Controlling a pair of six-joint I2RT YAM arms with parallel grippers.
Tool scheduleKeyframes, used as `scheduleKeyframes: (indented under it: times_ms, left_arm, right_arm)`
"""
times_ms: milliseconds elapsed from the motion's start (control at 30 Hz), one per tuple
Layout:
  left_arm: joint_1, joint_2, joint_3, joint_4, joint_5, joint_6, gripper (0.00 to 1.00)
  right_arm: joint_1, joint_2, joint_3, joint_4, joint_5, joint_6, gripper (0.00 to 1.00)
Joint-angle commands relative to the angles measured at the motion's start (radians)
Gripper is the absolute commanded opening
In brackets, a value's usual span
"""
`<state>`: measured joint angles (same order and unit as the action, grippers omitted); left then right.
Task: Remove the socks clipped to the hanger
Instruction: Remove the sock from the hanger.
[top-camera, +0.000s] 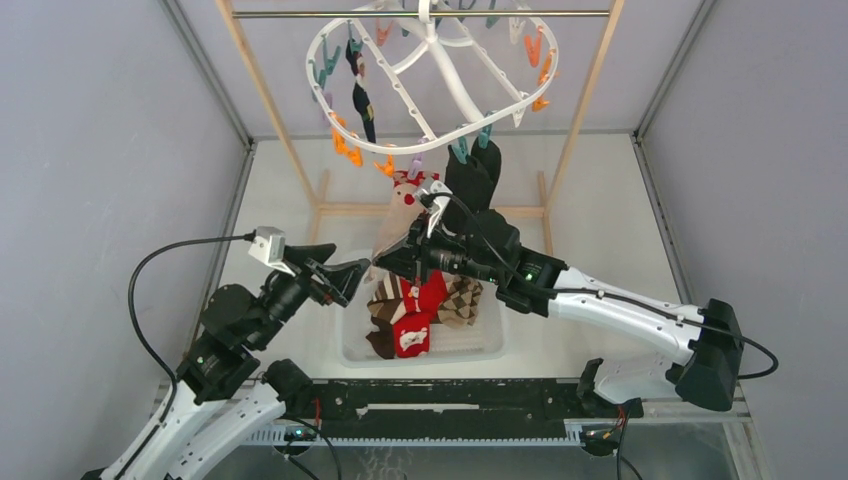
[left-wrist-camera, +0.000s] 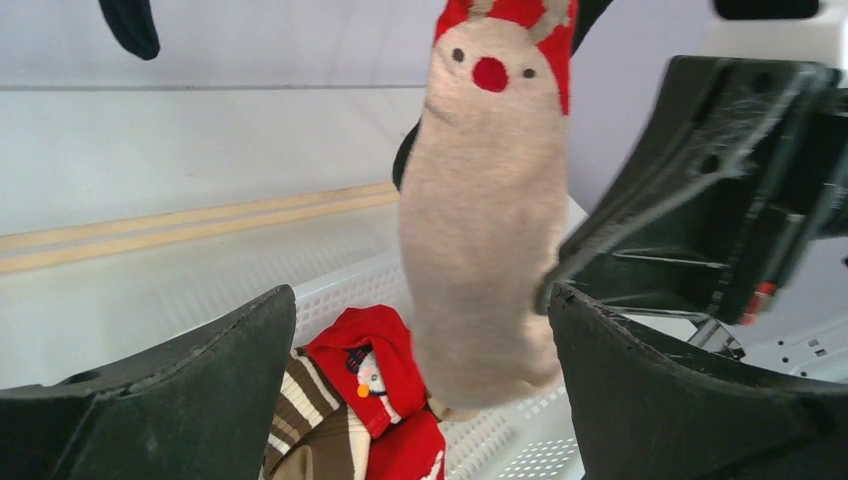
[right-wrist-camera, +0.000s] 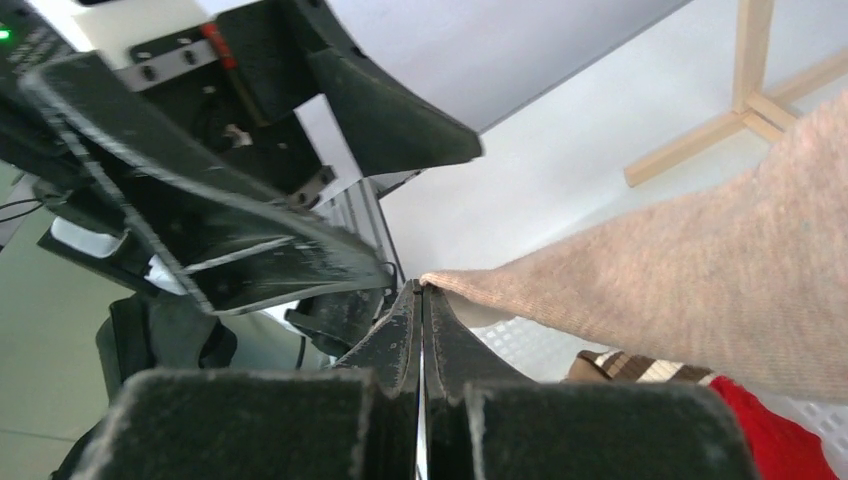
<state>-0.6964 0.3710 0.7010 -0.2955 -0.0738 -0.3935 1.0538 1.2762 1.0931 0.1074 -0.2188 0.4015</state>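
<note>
The reindeer sock (top-camera: 398, 215) hangs clipped from the hanger's (top-camera: 330, 50) lower rim, at centre frame. The right end effector (right-wrist-camera: 421, 290), pressed together, pinches its side edge. The left end effector (top-camera: 352, 280) is spread beside it. Best to pull steadily down toward the basket (top-camera: 495, 350). The left arm crowds close, and the wooden rack (top-camera: 585, 90) stands behind.

A sock (top-camera: 398, 225) hangs from the hanger (top-camera: 452, 80) above the basket (top-camera: 482, 350), where other socks (top-camera: 415, 310) lie piled.
</note>
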Motion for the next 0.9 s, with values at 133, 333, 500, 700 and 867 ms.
scheduleKeyframes:
  times_ms: [133, 333, 500, 700, 867]
  left_arm:
    - [-0.01, -0.002, -0.016, 0.054, 0.053, -0.021, 1.0]
    - [-0.017, 0.038, -0.021, 0.063, 0.066, -0.019, 1.0]
    - [-0.041, 0.073, -0.031, 0.065, 0.058, -0.016, 1.0]
    - [-0.08, 0.129, -0.029, 0.061, -0.003, 0.003, 1.0]
    - [-0.09, 0.146, -0.025, 0.069, -0.05, 0.013, 1.0]
  right_arm:
    - [-0.055, 0.042, 0.059, 0.018, -0.009, -0.001, 0.0]
    - [-0.082, 0.05, 0.082, 0.017, -0.024, -0.003, 0.0]
    - [-0.095, 0.052, 0.112, 0.003, -0.042, -0.008, 0.0]
    - [-0.092, 0.05, 0.12, -0.006, -0.065, -0.006, 0.0]
    - [-0.069, 0.048, 0.121, -0.028, -0.074, -0.011, 0.0]
